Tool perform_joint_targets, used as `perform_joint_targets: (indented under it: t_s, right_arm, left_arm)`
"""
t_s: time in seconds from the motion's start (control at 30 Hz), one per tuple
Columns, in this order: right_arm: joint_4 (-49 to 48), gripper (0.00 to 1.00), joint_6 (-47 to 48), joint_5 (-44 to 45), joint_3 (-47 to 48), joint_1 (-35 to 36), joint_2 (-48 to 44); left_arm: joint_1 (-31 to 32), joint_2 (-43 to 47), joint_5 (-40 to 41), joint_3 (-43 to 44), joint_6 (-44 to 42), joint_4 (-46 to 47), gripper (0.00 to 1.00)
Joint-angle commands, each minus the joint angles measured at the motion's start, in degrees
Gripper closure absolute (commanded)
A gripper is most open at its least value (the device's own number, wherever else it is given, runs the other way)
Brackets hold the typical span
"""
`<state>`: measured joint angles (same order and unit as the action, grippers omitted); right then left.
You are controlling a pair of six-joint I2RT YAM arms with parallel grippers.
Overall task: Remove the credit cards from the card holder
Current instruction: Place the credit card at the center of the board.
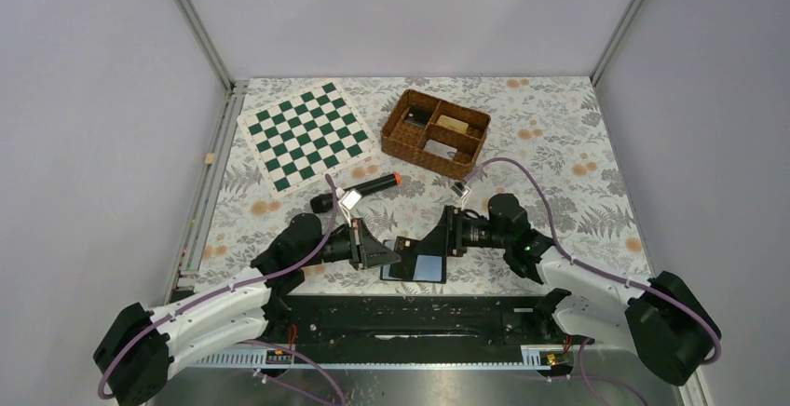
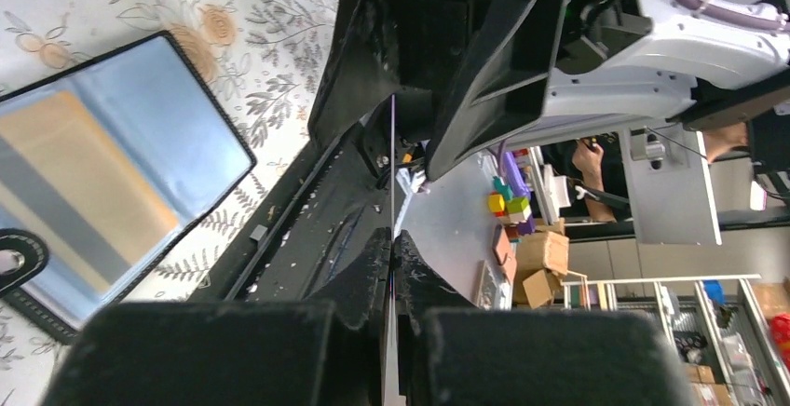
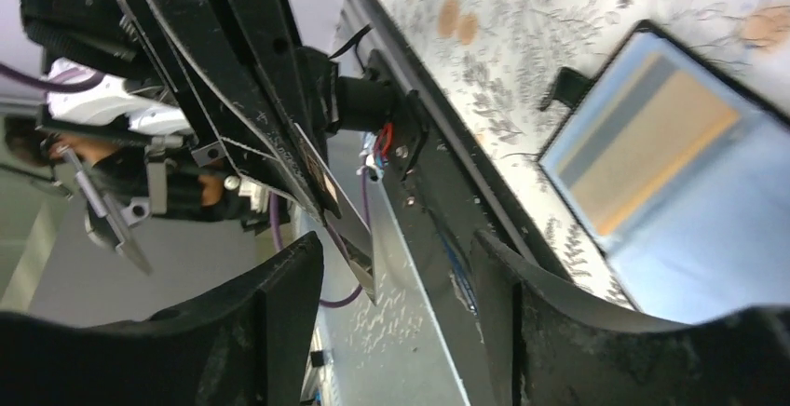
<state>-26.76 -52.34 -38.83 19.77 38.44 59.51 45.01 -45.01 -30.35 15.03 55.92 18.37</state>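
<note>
The card holder [image 1: 419,268] lies open and flat near the table's front edge, its blue-grey panels up [image 2: 140,136] [image 3: 708,201]. An orange-yellow credit card [image 2: 65,164] [image 3: 652,145] sits inside one pocket. My left gripper [image 1: 384,255] [image 2: 392,235] is shut on a thin dark credit card [image 2: 393,164] [image 3: 321,187], held edge-on above the holder's left end. My right gripper [image 1: 436,240] [image 3: 396,238] faces it from the right and is open. The card's free corner hangs between its fingers [image 3: 279,313] without touching them.
A brown wicker basket [image 1: 435,132] with compartments stands at the back. A green-and-white chessboard mat [image 1: 306,136] lies at the back left. A black cylinder with an orange tip [image 1: 368,185] lies behind the left gripper. The black base rail [image 1: 401,313] runs just in front of the holder.
</note>
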Motion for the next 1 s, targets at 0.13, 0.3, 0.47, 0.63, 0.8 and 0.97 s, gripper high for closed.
perform_joint_targets:
  t_s: [0.13,0.3,0.47,0.63,0.8,0.97]
  right_arm:
    - [-15.96,0.61,-4.08,-3.27,0.92,3.75,5.17]
    - [-22.92,0.93,-7.56,-3.40,-0.07,3.75,6.77]
    - [-29.87,1.00,-12.36,-3.56,-0.78,3.75,9.16]
    - [-23.67,1.00,-12.38,-1.19,-0.09,2.23,8.26]
    - [-8.98,1.00,-8.43,2.12,-0.13,-5.57,2.13]
    - [20.91,1.00,2.46,14.99,4.27,-12.24,-9.72]
  left_arm:
    - [0.34,-1.07,-4.24,0.35,2.85,9.18,1.00]
    - [0.29,-1.75,-4.44,-0.16,3.76,10.29,1.00]
    - [0.33,-2.65,-4.29,0.13,3.68,9.54,0.65]
    - [0.34,-1.49,-3.00,2.20,-0.32,2.36,0.27]
    - [0.34,1.65,2.25,6.78,-7.06,-12.51,0.20]
    - [0.25,2.22,14.71,16.79,-16.44,-35.08,0.12]
